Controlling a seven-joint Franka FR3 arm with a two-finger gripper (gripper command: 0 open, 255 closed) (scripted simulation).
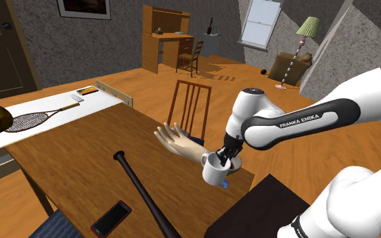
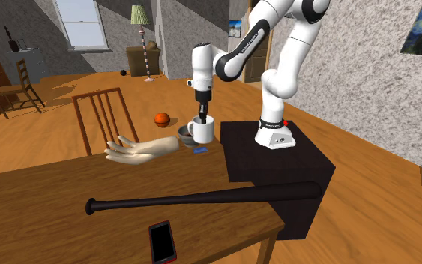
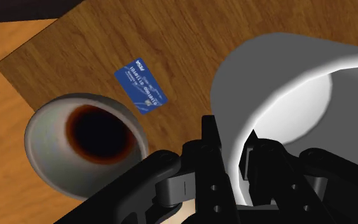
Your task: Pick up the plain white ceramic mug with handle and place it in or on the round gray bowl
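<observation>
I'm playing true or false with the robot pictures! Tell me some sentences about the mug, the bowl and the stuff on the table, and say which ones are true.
1. The gripper is shut on the rim of the white mug. True.
2. The mug sits inside the bowl. False: the gripper holds the mug beside the bowl, and the two are apart.
3. A blue card lies on the wooden table near the bowl. True.
4. The bat is white. False: it is black.
5. The phone lies on top of the bat. False: it lies on the table beside the bat, not touching it.
</observation>
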